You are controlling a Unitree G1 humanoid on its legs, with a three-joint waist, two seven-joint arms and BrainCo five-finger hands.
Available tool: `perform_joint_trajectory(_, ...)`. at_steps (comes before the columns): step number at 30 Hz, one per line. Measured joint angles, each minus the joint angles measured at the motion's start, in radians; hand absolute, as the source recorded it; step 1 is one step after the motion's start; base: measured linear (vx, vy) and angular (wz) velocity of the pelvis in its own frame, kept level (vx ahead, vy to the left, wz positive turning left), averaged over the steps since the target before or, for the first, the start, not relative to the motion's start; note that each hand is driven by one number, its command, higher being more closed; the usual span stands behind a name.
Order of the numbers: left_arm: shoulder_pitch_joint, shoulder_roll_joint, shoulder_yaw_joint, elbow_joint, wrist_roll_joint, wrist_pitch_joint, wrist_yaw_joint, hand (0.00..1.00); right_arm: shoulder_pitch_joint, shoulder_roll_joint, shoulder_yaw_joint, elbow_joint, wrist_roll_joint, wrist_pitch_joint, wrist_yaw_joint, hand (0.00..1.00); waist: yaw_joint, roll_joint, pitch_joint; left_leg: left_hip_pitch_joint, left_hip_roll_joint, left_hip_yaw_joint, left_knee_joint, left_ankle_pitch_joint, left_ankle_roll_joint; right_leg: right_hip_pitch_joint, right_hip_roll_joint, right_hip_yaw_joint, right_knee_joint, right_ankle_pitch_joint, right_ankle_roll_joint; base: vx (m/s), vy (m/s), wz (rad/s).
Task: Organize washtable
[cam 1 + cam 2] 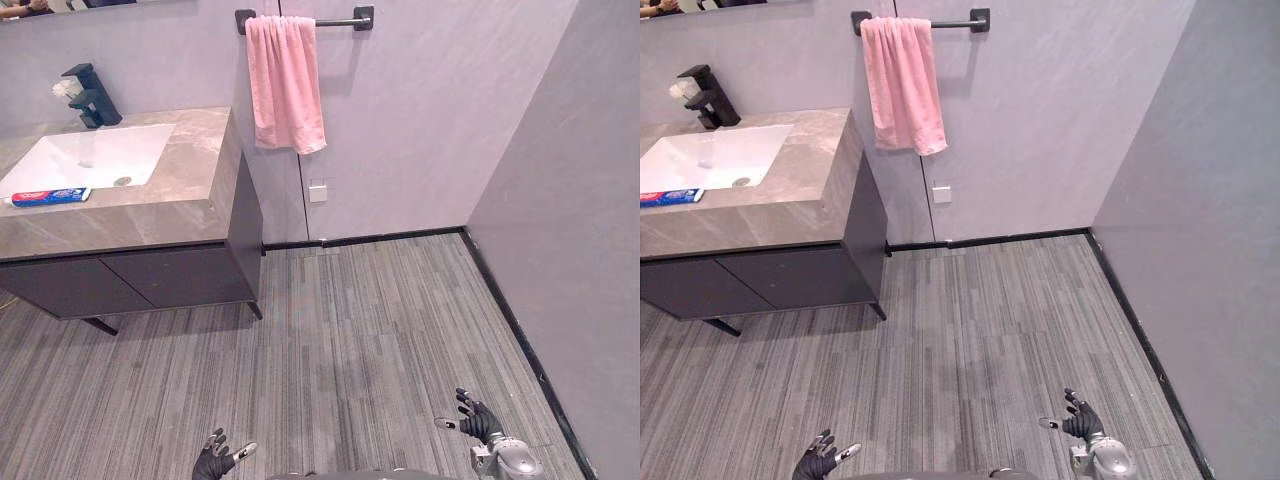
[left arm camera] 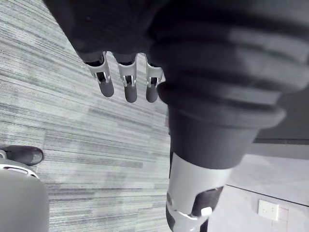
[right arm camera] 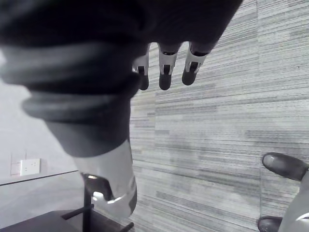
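Note:
The washtable is a grey stone counter over dark cabinets at the upper left, with a white sink and a black faucet. A toothpaste tube in red, white and blue lies on the counter at the sink's front edge. A pink towel hangs from a black bar on the wall to the counter's right. My left hand hangs low over the floor, open and holding nothing. My right hand is also low at the lower right, open and holding nothing. Both are far from the counter.
Grey striped flooring stretches between me and the washtable. A grey wall runs along the right side with a black skirting. A small white socket plate sits on the back wall below the towel.

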Motion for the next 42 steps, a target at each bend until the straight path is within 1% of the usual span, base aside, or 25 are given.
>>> perform_joint_trajectory(10, -0.001, 0.003, 0.028, 0.005, 0.005, 0.002, 0.001, 0.00, -0.002, -0.004, -0.022, 0.039, -0.023, 0.005, 0.004, 0.00, -0.001, 0.000, 0.000, 0.004, 0.002, 0.003, -0.008, 0.003, -0.003, 0.002, 0.004, 0.000, -0.007, 0.002, 0.000, 0.00, -0.001, 0.00)
perform_joint_trajectory(18, -0.001, -0.010, 0.028, 0.025, 0.004, 0.009, 0.000, 0.00, -0.001, -0.003, -0.060, 0.050, -0.017, 0.020, 0.004, 0.00, -0.001, 0.003, -0.002, 0.006, 0.002, 0.003, -0.008, 0.004, -0.003, 0.003, 0.004, 0.001, -0.006, 0.001, 0.000, -0.04, -0.010, 0.00)
perform_joint_trajectory(23, -0.001, -0.026, 0.025, 0.029, 0.005, 0.009, 0.001, 0.00, 0.001, 0.006, -0.061, 0.077, 0.006, 0.025, 0.004, 0.00, -0.001, 0.007, -0.004, 0.005, 0.003, 0.005, -0.011, 0.004, -0.003, 0.001, 0.005, 0.001, -0.010, 0.002, 0.000, -0.01, -0.005, -0.01)
perform_joint_trajectory(32, -0.014, -0.025, 0.002, 0.034, 0.004, 0.010, 0.003, 0.00, -0.003, 0.027, -0.066, 0.077, 0.025, 0.027, 0.000, 0.00, 0.000, 0.002, -0.002, -0.003, 0.005, 0.058, -0.025, 0.002, -0.002, -0.024, 0.010, 0.040, -0.017, 0.007, 0.002, 0.00, -0.007, -0.13)
perform_joint_trajectory(34, -0.019, -0.026, -0.013, 0.033, 0.003, 0.010, 0.003, 0.00, -0.011, 0.034, -0.066, 0.077, 0.040, 0.027, 0.001, 0.00, 0.003, -0.001, -0.001, -0.012, 0.008, 0.082, -0.020, -0.007, 0.011, -0.042, 0.012, 0.061, -0.011, 0.006, 0.002, 0.01, 0.004, -0.31)
perform_joint_trajectory(35, -0.023, -0.026, -0.014, 0.032, 0.003, 0.010, 0.004, 0.00, -0.024, 0.038, -0.066, 0.077, 0.046, 0.027, 0.001, 0.00, 0.002, 0.001, -0.001, -0.031, 0.016, 0.100, 0.001, -0.024, 0.027, -0.070, 0.013, 0.068, 0.016, -0.009, 0.013, 0.01, 0.007, -0.41)
perform_joint_trajectory(37, -0.033, -0.024, -0.018, 0.031, 0.002, 0.010, 0.004, 0.00, -0.039, 0.044, -0.067, 0.077, 0.050, 0.027, 0.000, 0.00, 0.002, -0.006, 0.005, -0.056, 0.024, 0.115, 0.048, -0.053, 0.034, -0.124, 0.001, 0.067, 0.111, -0.068, 0.022, 0.03, 0.009, -0.31)
perform_joint_trajectory(38, -0.038, -0.023, -0.022, 0.031, 0.001, 0.010, 0.005, 0.00, -0.038, 0.049, -0.068, 0.077, 0.051, 0.028, 0.000, 0.00, 0.003, -0.016, 0.014, -0.058, 0.025, 0.128, 0.090, -0.081, 0.036, -0.158, -0.032, 0.036, 0.222, -0.128, 0.043, 0.06, 0.032, -0.22)
perform_joint_trajectory(39, -0.037, -0.023, -0.029, 0.031, 0.000, 0.011, 0.005, 0.00, -0.032, 0.051, -0.068, 0.077, 0.052, 0.029, 0.001, 0.00, 0.004, -0.024, 0.016, -0.055, 0.024, 0.132, 0.127, -0.111, 0.039, -0.185, -0.064, -0.004, 0.328, -0.166, 0.062, 0.06, 0.041, -0.20)
perform_joint_trajectory(40, -0.037, -0.023, -0.039, 0.031, 0.000, 0.011, 0.005, 0.00, -0.027, 0.050, -0.068, 0.077, 0.052, 0.032, 0.001, 0.00, 0.004, -0.025, 0.016, -0.054, 0.024, 0.135, 0.140, -0.125, 0.040, -0.198, -0.079, -0.027, 0.383, -0.176, 0.064, 0.06, 0.057, -0.10)
perform_joint_trajectory(41, -0.037, -0.024, -0.055, 0.031, 0.000, 0.015, 0.004, 0.00, -0.023, 0.049, -0.068, 0.077, 0.055, 0.034, 0.000, 0.00, 0.003, -0.022, 0.016, -0.047, 0.024, 0.137, 0.161, -0.148, 0.043, -0.230, -0.104, -0.052, 0.486, -0.188, 0.078, 0.07, 0.057, -0.09)
perform_joint_trajectory(42, -0.043, -0.022, -0.063, 0.031, -0.001, 0.018, 0.004, 0.00, -0.023, 0.051, -0.067, 0.077, 0.056, 0.036, 0.000, 0.00, 0.000, -0.021, 0.017, -0.035, 0.018, 0.137, 0.159, -0.156, 0.042, -0.271, -0.133, -0.066, 0.592, -0.187, 0.078, 0.06, 0.056, -0.03)
